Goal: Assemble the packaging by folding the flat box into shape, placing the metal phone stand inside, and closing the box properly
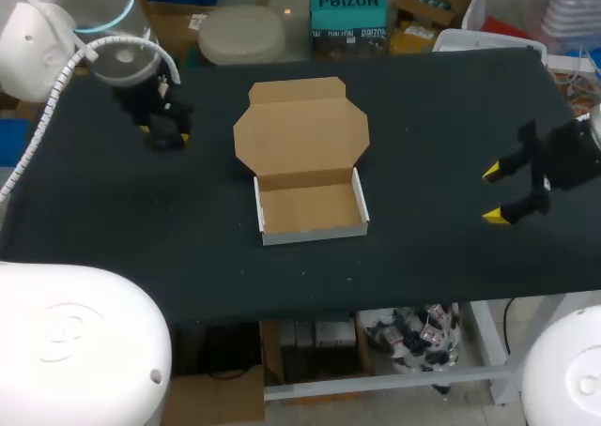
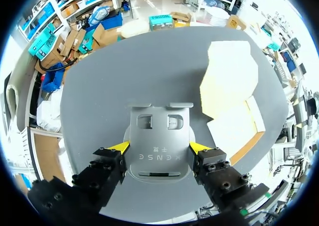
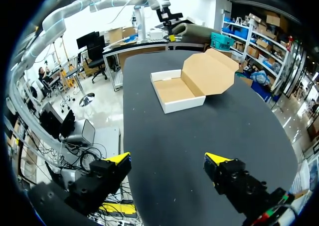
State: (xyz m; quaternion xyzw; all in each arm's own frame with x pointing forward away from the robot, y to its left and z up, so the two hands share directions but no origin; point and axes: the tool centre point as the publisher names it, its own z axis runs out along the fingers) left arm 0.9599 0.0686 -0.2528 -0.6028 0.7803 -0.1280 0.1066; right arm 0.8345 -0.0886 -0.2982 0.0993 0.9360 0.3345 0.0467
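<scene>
L gripper (image 2: 159, 147) up above the table's (image 1: 441, 107) left-rear part, holding the metal phone stand (image 2: 158, 136). In the left wrist view both yellow tips meet the stand's two side edges, so I read it as clamped on the stand, which has already left the table. Box (image 1: 310, 210) sits mid-table, well apart from the stand: tray walls are up, the inside is bare, and the lid (image 1: 300, 126) lies back flat behind it. R gripper (image 1: 495, 195) hangs over the table's right side w/ jaws wide apart, holding nothing, box well ahead of it. Judgement: folding is done; inserting the stand and closing are left. Stand looks like stiff thin sheet metal w/ a smooth finish. It's prob. slick and much heavier than the carton, so a hold across the side edges near mid-length seems best, kept level to stop it pivoting. Box is light cardboard w/ soft walls and will likely skid or crush if bumped. Lower the stand straight into the tray, and steady a wall w/ R gripper if needed.
</scene>
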